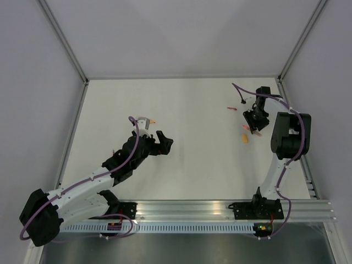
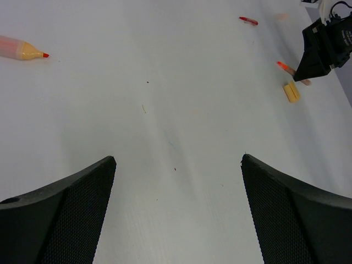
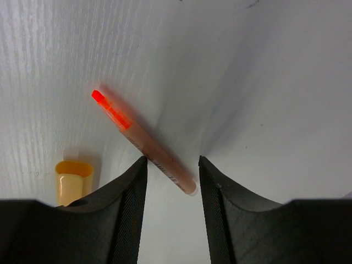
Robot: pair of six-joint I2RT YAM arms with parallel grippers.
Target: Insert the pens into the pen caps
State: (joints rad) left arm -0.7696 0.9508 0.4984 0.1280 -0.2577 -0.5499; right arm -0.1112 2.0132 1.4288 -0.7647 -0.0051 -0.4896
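An orange-pink pen (image 3: 143, 140) with a bright orange tip lies slantwise on the white table. Its rear end sits between the fingers of my right gripper (image 3: 172, 162), which is closing. The left finger touches the barrel and the right finger stands apart from it. A stubby yellow-orange pen cap (image 3: 71, 179) lies just left of that gripper, also in the top view as the cap (image 1: 245, 138). A second pen (image 2: 19, 49), orange with a red tip, lies far left of my open, empty left gripper (image 2: 179, 159). From above, this pen (image 1: 152, 121) lies just beyond the left gripper (image 1: 162, 142).
A small red piece (image 1: 232, 108) lies beyond the right gripper (image 1: 254, 124); I cannot tell whether it is a pen or a cap. Grey walls with metal posts close the table on three sides. A rail with the arm bases runs along the near edge (image 1: 220, 209).
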